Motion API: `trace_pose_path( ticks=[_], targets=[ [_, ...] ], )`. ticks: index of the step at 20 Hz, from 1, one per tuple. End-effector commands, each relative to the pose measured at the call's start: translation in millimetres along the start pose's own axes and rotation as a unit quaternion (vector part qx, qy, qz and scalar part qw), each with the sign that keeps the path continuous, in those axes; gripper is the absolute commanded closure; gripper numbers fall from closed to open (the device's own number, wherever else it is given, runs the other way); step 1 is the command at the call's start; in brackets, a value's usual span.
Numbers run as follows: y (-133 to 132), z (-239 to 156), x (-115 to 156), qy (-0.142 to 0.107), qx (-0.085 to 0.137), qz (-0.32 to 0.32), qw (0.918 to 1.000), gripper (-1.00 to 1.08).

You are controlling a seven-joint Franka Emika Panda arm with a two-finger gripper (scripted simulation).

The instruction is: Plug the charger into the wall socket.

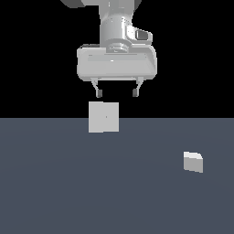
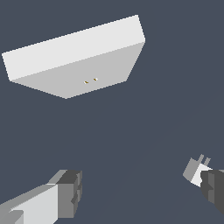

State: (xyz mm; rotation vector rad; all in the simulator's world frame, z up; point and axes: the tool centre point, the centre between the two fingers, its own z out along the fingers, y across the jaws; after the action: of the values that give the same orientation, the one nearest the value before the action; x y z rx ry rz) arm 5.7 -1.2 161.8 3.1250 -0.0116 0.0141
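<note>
The charger point(image 1: 193, 162) lies on the dark floor point(image 1: 68, 192), well out toward the exterior view's right and nearer the camera than anything else. It is a small, pale, boxy block with hard flat faces and crisp edges. I judge it light and stiff, unlikely to deform or break under a firm squeeze, though its smooth sides could slip if the grip is shallow. The sensible hold is across two opposite flat sides of the body, keeping the pronged end free. In the wrist view the charger point(image 2: 195, 168) shows just beside one fingertip, with what look like two short prongs sticking out of it, though it is partly cut off there and I cannot be sure which way they point.

The wall socket point(image 1: 103, 117) stands upright as a flat light-grey square plate, well apart from the charger, toward the middle of the scene. A tiny mark sits at its centre; the wrist view shows this as two small slots on the wall socket point(image 2: 87, 65).

The gripper point(image 1: 116, 93) hangs above the socket, clear of it, with its two fingers spread wide and nothing between them. It is nowhere near the charger, so I judge that the pick-up is not yet done: the arm must travel across to the block first.
</note>
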Motion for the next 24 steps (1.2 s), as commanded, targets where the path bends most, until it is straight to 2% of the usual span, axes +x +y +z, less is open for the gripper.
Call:
trace_pose_path(
  ticks=[1,12,18,24],
  targets=[
    [0.0,0.0,0.0,0.0,0.0,0.0,1.0,-0.92],
    [16.3,9.4,-6.0,0.017,-0.004,0.024,0.9995,-0.92],
    [38.3,22.6,-14.8,0.042,-0.009,0.058,0.9974,-0.92],
    [67.0,40.6,-27.8,0.074,-0.015,0.103,0.9919,-0.92]
  ],
)
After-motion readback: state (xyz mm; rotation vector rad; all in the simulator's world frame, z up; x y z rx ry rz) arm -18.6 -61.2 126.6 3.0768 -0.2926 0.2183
